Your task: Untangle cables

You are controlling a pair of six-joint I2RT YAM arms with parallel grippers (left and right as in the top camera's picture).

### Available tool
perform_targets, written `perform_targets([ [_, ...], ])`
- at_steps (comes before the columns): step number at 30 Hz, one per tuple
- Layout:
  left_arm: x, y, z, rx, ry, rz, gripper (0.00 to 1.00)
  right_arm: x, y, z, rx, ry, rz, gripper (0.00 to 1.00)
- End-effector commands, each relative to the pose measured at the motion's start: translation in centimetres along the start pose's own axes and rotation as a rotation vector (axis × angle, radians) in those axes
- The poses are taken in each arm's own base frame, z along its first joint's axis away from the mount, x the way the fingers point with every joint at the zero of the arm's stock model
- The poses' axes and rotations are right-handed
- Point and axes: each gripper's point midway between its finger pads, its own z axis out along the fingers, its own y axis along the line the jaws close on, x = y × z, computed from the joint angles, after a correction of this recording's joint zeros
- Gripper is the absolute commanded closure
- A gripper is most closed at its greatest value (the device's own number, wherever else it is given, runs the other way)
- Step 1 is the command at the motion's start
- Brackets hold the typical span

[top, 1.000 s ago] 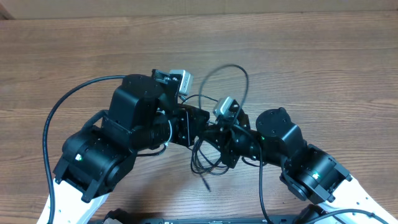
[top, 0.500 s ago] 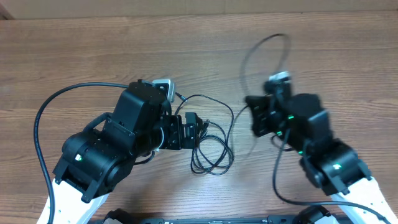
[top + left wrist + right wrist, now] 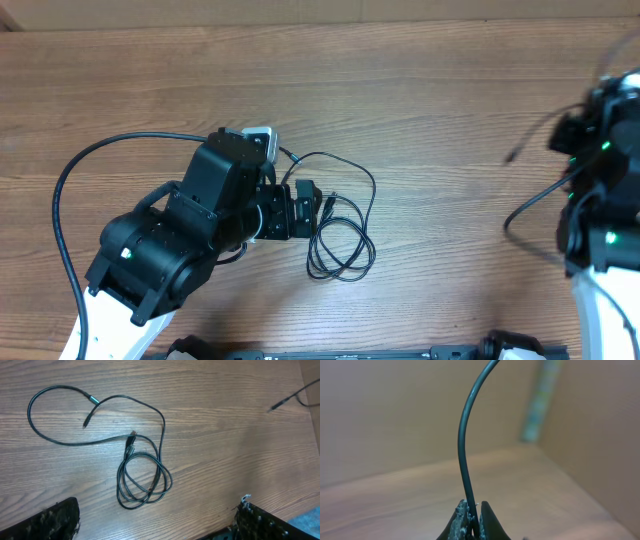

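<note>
The table (image 3: 225, 435) is brown wood grain, matt with a faint sheen. The cables (image 3: 163, 422) have smooth black sheaths, slightly glossy. The left gripper (image 3: 157, 522) has rough, gritty black pads (image 3: 55, 521). The right gripper (image 3: 472, 521) has worn, flecked tips. The arms (image 3: 215, 185) are glossy black plastic, with white plastic at the bases.

Overhead looks straight down on the wooden table (image 3: 420, 90). The left wrist camera faces down from nearer, sharing the coiled cable (image 3: 131, 445). The right wrist camera sits tight behind the right gripper (image 3: 474, 512) and its pinched cable strand (image 3: 462, 450), seemingly tilted upward.
</note>
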Motion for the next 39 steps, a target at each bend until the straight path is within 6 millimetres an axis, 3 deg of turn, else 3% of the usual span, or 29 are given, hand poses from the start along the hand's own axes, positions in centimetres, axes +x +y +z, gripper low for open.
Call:
perform_targets([
  [1, -0.5, 0.0, -0.5, -0.004, -0.025, 0.010, 0.00, 2.3, -6.4, 3.1, 0.223, 0.071, -0.004, 0.96],
  [2, -0.5, 0.0, -0.5, -0.004, -0.025, 0.010, 0.00, 3.6, -9.3, 4.7, 0.292, 0.100, 0.009, 0.96],
  [3, -0.5, 0.0, -0.5, -0.004, -0.025, 0.010, 0.00, 4.4, -10.9, 5.6, 0.330, 0.112, 0.013, 0.96],
  [8, -0.5, 0.0, -0.5, -0.004, -0.025, 0.010, 0.00, 8.1, -17.3, 8.6, 0.452, 0.160, 0.056, 0.96],
  [14, -0.5, 0.0, -0.5, -0.004, -0.025, 0.010, 0.00, 10.8, -24.1, 10.0, 0.583, 0.145, 0.100, 0.96],
  [18, -0.5, 0.0, -0.5, -0.004, -0.025, 0.010, 0.00, 12.3, -27.5, 10.1, 0.622, 0.126, 0.135, 0.96],
  [20, -0.5, 0.0, -0.5, -0.004, -0.025, 0.010, 0.01, 13.9, -28.1, 10.5, 0.598, 0.138, 0.212, 0.96],
  [23, -0.5, 0.0, -0.5, -0.004, -0.025, 0.010, 0.01, 18.1, -28.2, 11.1, 0.551, 0.212, 0.390, 0.94],
  [25, -0.5, 0.0, -0.5, -0.004, -0.025, 0.010, 0.00, 21.3, -27.3, 11.7, 0.499, 0.281, 0.497, 0.84],
  [27, -0.5, 0.0, -0.5, -0.004, -0.025, 0.010, 0.00, 23.3, -25.6, 12.3, 0.415, 0.345, 0.537, 0.71],
  [29, -0.5, 0.0, -0.5, -0.004, -0.025, 0.010, 0.00, 24.1, -23.9, 12.6, 0.338, 0.388, 0.563, 0.43],
  [31, -0.5, 0.0, -0.5, -0.004, -0.025, 0.010, 0.00, 24.2, -22.6, 12.8, 0.294, 0.410, 0.589, 0.00],
  [39, -0.5, 0.0, -0.5, -0.004, -0.025, 0.010, 0.00, 24.7, -20.3, 10.4, 0.346, 0.635, 0.887, 0.00],
])
